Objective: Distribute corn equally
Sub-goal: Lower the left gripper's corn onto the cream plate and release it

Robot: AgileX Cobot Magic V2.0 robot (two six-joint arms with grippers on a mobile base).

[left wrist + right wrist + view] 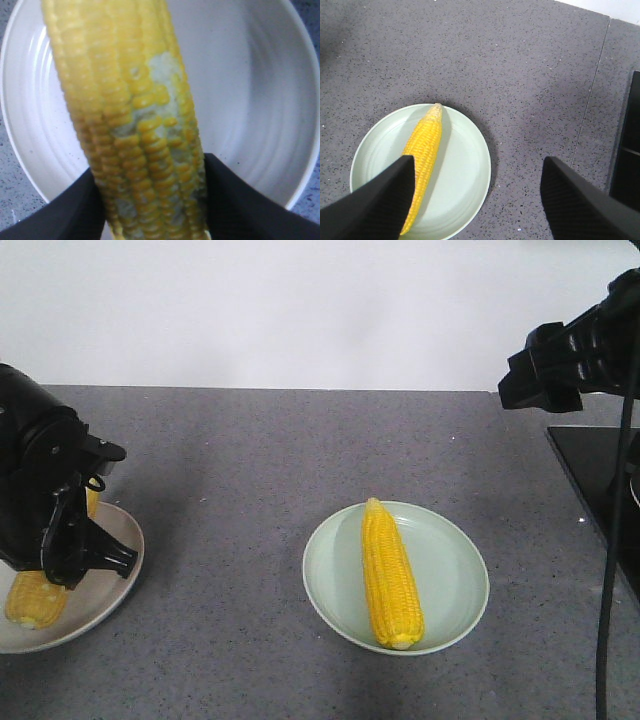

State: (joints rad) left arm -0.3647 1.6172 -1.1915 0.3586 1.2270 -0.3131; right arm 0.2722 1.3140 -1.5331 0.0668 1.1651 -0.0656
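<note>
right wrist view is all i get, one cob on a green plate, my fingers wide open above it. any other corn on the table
Observer: Yes, a second cob lies on a white plate at the table's left edge.
Operator: is the left arm anywhere near it
Observer: The left gripper is over that plate with a finger pressed against each side of the cob.
Operator: that cob in good shape
Observer: Not fully. The left wrist view shows a bare patch on it where kernels are missing.
</note>
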